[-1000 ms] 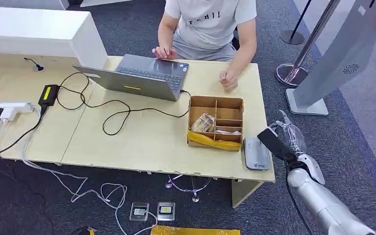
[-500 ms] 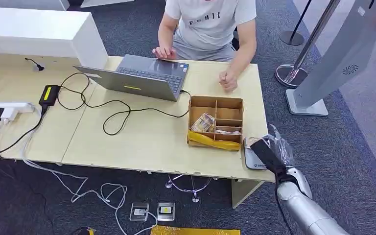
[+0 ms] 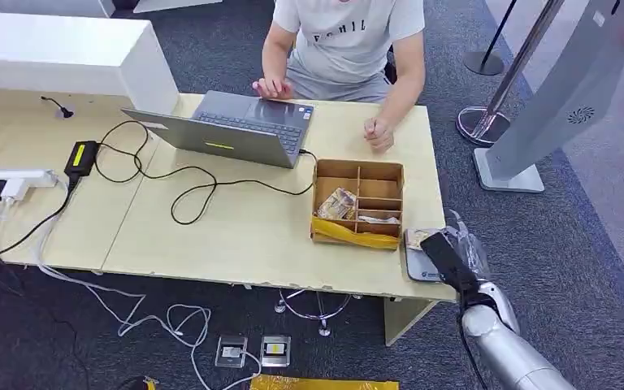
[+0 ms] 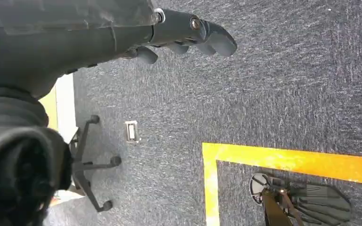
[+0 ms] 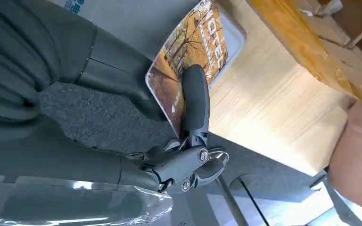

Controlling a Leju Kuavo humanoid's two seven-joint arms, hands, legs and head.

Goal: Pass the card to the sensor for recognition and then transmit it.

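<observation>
In the head view, the right hand (image 3: 447, 253) reached over the near right corner of the wooden table (image 3: 236, 236), its silver arm coming up from below. It held a card (image 3: 417, 238) over the grey sensor (image 3: 419, 258), a flat pad lying at the table's edge just beside a wooden divided box (image 3: 358, 202). Whether the card touched the sensor could not be told. A yellow strip lay along the box's near side. Farther back stood an open laptop (image 3: 236, 126), with a black cable looping across the table to a power brick. A person (image 3: 345, 41) in a grey shirt sat behind the table, 1 hand at the laptop and the other resting on the tabletop.

In the left wrist view, the left hand (image 4: 179, 35) hung above dark grey carpet (image 4: 273, 84), its fingers loosely curled and apart with nothing in them. A yellow line ran across the carpet, and the wheeled base of a chair stood nearby.

In the right wrist view, the right hand (image 5: 188, 136) gripped the card (image 5: 188, 56), a dark finger pressed across its printed autumn picture. The card's far end lay over the pale sensor (image 5: 231, 42), beside the light wood of the table (image 5: 273, 108).
</observation>
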